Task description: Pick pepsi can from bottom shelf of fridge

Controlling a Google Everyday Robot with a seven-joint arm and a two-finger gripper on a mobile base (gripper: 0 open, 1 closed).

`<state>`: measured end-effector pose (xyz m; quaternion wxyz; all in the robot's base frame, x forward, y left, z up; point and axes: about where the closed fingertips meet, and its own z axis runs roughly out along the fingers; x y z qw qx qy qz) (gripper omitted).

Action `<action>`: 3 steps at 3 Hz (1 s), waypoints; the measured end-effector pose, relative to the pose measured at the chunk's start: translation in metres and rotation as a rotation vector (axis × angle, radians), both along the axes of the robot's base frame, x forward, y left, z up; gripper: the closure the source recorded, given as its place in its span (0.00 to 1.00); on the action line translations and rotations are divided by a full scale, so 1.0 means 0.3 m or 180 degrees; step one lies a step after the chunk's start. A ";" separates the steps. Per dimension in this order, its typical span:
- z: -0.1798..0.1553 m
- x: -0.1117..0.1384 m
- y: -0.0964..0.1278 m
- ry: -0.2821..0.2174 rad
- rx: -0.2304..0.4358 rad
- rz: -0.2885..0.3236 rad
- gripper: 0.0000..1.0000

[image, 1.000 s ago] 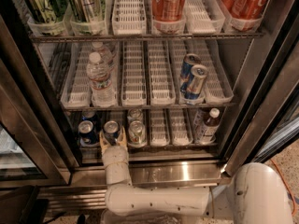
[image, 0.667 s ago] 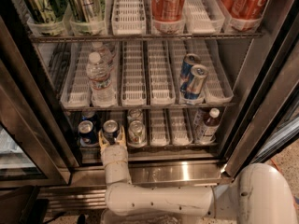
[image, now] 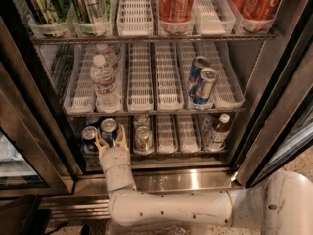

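At 7 o'clock within the fridge (image: 195,181), on the bottom shelf (image: 166,135), the gripper (image: 110,137) has its fingers around the pepsi can (image: 109,127) at 9 and 3 o'clock.

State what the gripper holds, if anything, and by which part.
It cannot be told. The gripper sits around the lower body of the pepsi can at the front left of the bottom shelf, but whether it firmly holds the can does not show.

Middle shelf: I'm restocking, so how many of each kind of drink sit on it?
Water bottles: 2
Blue-silver cans: 2
Total: 4
Gripper: at the pepsi can, bottom shelf.
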<state>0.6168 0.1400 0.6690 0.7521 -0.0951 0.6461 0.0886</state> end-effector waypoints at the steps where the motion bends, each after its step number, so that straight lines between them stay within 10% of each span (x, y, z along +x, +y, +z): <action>1: 0.059 -0.045 -0.034 0.0104 -0.0041 0.0038 1.00; 3: 0.050 -0.160 -0.207 0.0549 -0.0302 -0.0048 1.00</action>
